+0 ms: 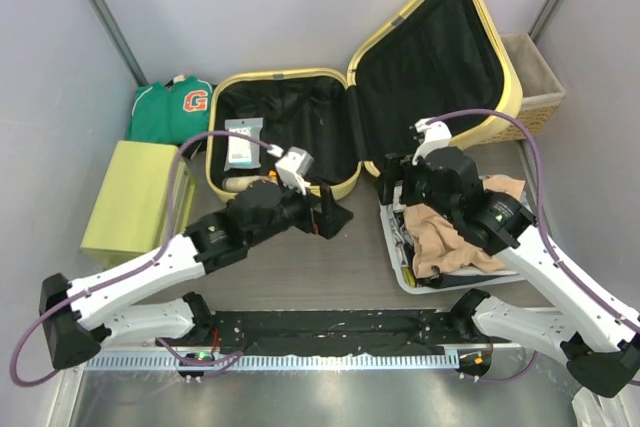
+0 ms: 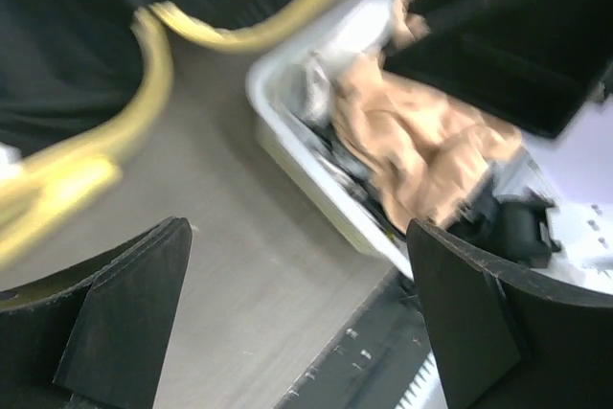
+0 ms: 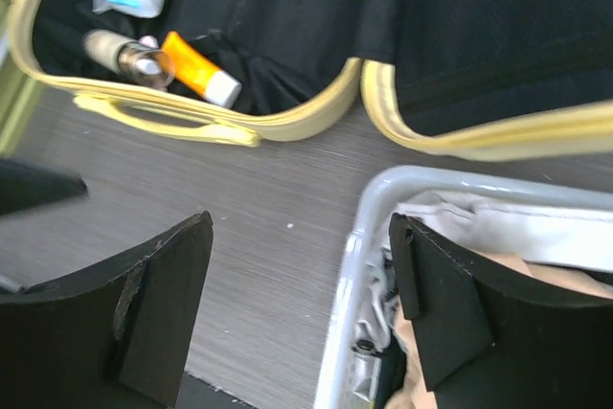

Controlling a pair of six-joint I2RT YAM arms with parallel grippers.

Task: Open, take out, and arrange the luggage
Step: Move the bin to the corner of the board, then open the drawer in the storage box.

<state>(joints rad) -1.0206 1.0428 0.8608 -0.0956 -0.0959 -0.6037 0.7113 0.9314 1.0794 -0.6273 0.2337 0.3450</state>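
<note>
Left gripper (image 2: pixel 297 237): spread wide, holds nothing.
Right gripper (image 3: pixel 299 227): spread, holds nothing; white tray (image 3: pixel 347 265) beside one finger.
Luggage (image 1: pixel 430 57): lies open just past the fingertips.

I looked down from behind the arms (image 1: pixel 150 267). Both close wrist views shared the luggage (image 3: pixel 297 122) rim and tray (image 3: pixel 356 237).

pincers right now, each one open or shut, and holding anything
Left pincer: open, holding nothing.
Right pincer: open, holding nothing.
</note>
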